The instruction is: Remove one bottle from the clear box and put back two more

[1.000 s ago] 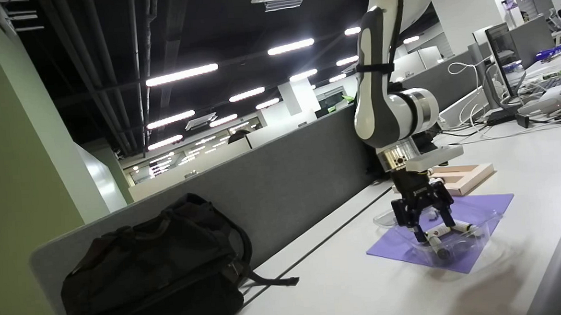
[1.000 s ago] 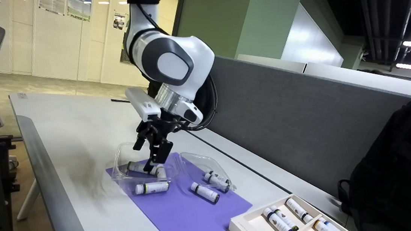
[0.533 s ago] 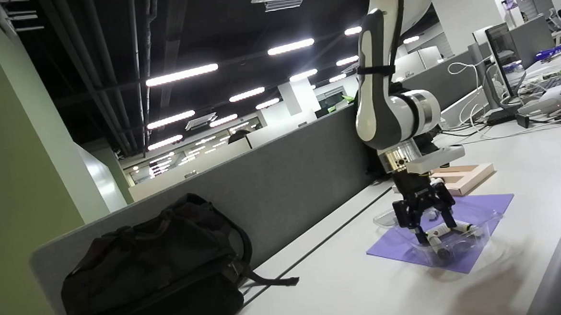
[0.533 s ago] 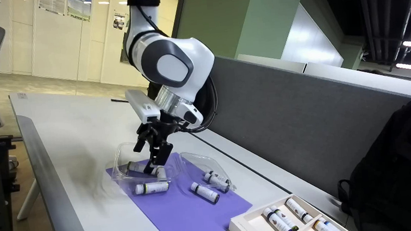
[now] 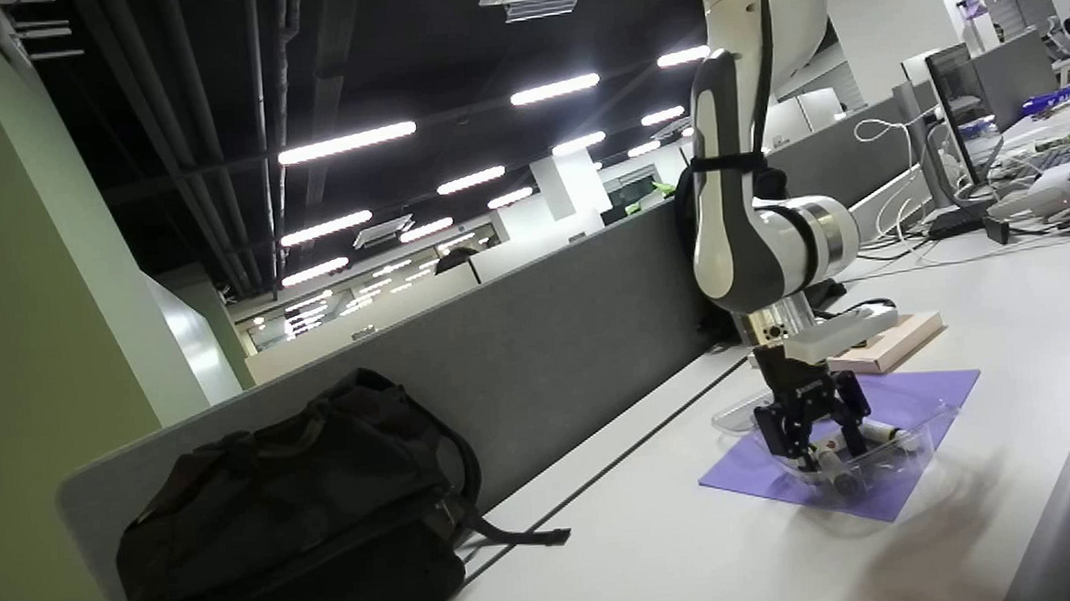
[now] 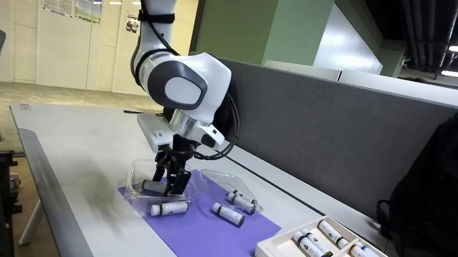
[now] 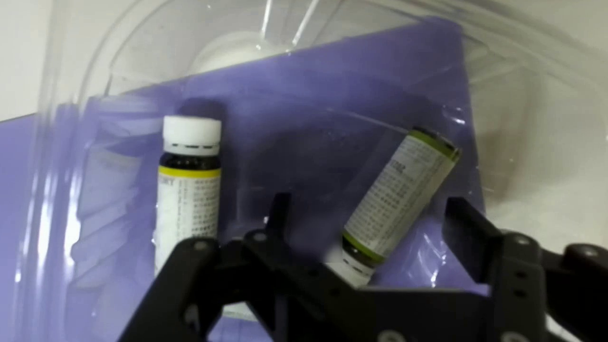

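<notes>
Green-banded bottle [image 7: 396, 202] lies aslant between the spread jaws of the claw [image 7: 369, 207]

The claw stands wide, gripping nothing, one finger on either side of the green-banded bottle; whether either touches it cannot be made out. In the wrist view the bottle's long axis runs obliquely to the closing line — cap toward the claw's base, dark foot pointing outward and to the right. The coming grip turns on that slant: brought together as they stand, the jaws would probably swivel the bottle, so a small wrist turn may help.

Next out, a yellow-banded bottle [image 7: 187, 199] lies near the left wall of the clear box [image 7: 71, 232]; a third bottle [image 7: 240, 311], mostly hidden behind the claw, shares the box. The box covers the corner of the purple mat [image 6: 215, 247] nearest the grey-trimmed long edge of the surface [image 6: 70, 135]. Farther off — by the mat's opposite end — several bottles [image 6: 309, 247] lie in a cream tray [image 6: 270, 256].
</notes>
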